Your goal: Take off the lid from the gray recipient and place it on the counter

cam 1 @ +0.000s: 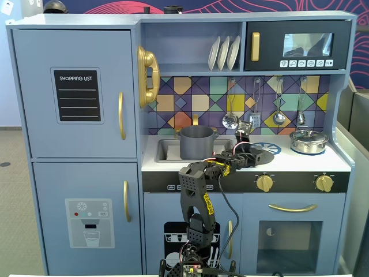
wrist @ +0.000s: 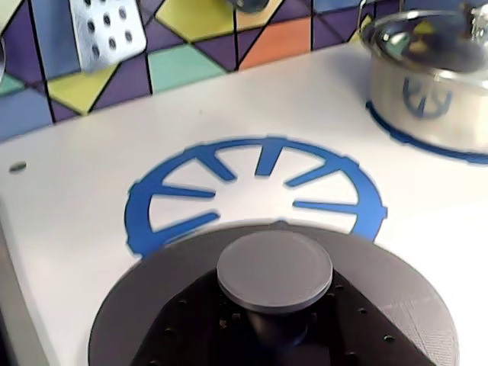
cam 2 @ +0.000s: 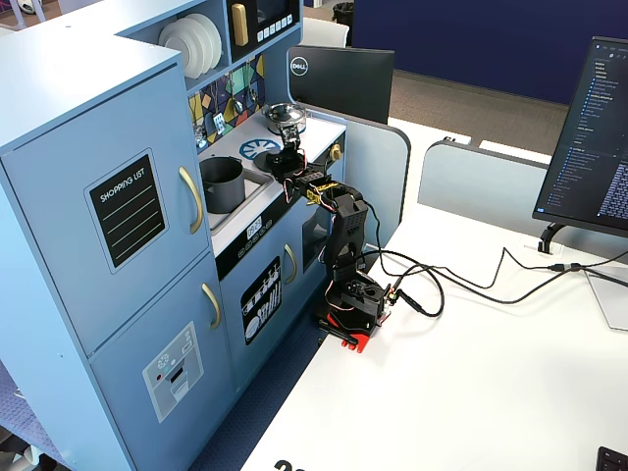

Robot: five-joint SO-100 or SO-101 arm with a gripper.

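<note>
Lid (wrist: 274, 271), matte dark gray disc w/ small round central knob, fills the bottom of the wrist view and sits low over the white counter (wrist: 91, 198), its far rim overlapping the near arc of the blue burner print (wrist: 255, 191). Can't tell whether it rests on the counter or hangs just above it. In a fixed view the lid (cam 1: 260, 156) shows as a dark disc at the end of the arm, toward the front edge of the counter (cam 1: 300, 161), about mid-length, just right of the sink recess.

Gripper (cam 1: 253, 156) is at the lid; going by the wrist view, the knob sits right in front of the camera, w/ dark gripper parts under it, but the fingers aren't clearly visible, so can't tell if they're clamped on the knob or apart.

Gray recipient (cam 1: 196, 142) stands uncovered in the sink recess at the left end of the counter, rim open, well apart from the lid. Same in another fixed view: pot (cam 2: 223, 183) open-topped in the sink, arm (cam 2: 339, 235) reaching over the front edge.

Shiny silver pot (cam 1: 308, 140) w/ its own lid stands at the right end of the counter, on a second burner print; in the wrist view it (wrist: 435, 84) is top right, apart from the lid.
</note>
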